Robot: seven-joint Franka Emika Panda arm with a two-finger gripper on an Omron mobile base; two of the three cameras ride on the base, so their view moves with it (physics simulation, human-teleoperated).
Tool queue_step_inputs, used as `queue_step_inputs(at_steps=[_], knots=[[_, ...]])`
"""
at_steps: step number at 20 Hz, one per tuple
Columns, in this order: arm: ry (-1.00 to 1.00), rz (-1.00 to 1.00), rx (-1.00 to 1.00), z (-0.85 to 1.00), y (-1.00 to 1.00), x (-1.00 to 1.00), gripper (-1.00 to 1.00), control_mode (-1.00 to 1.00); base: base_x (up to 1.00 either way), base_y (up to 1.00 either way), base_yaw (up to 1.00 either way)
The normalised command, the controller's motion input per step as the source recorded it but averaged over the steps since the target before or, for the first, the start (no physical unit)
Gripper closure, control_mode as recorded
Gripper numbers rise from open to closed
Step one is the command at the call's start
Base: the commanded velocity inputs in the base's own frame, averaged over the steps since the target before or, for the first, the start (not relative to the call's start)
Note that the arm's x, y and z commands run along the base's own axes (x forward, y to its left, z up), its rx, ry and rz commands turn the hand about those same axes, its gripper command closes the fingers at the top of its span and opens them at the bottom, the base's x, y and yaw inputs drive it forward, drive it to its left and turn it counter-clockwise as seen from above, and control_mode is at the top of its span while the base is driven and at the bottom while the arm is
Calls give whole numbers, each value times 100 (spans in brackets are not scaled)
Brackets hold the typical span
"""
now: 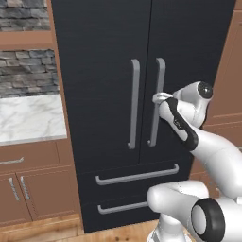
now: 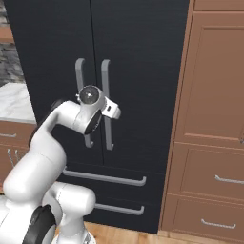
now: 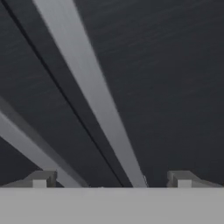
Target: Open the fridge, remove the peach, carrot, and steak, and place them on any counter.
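A: What is seen, taken from left to right in the left base view?

B: At the left edge a slab of the counter (image 1: pixel 28 118) is seen over brown cabinets. The centre is taken up by the fridge (image 1: pixel 99 61), both doors shut. Two long vertical bar handles are counted at the door seam, the left handle (image 1: pixel 134 104) and the right handle (image 1: pixel 158 101), and two drawer handles are counted below them. At the right of the frame the gripper (image 1: pixel 158 98) is brought up against the right handle.

A: How are the jaws set?

B: In the hand view they are spread wide, one fingertip (image 3: pixel 41 178) at the lower left and the other at the lower right, with the right handle (image 3: pixel 94 96) running slantwise between them. Nothing is gripped yet.

A: Which step is judged to be in hand?

B: The first one, opening the fridge. The peach, carrot and steak are presumably shut inside; none can be counted.

A: What is called for next?

B: The jaws would likely need to be closed around the bar, then the door pulled outward along its swing.
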Motion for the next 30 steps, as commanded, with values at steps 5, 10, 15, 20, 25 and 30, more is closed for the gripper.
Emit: queue_step_inputs(at_steps=[5, 10, 15, 20, 25, 30], knots=[[-11, 0, 2, -17, 0, 35, -100, -100, 0, 0, 0], [-2, 0, 1, -18, 1, 53, -100, -100, 0, 0, 0], [0, 0, 1, -19, 0, 67, -100, -100, 0, 0, 0], [1, 0, 1, -19, 0, 74, -100, -100, 0, 0, 0], [4, 3, 1, -17, 0, 85, -100, -100, 0, 0, 0], [1, 0, 0, -3, 0, 30, 100, -100, 0, 0, 0]])
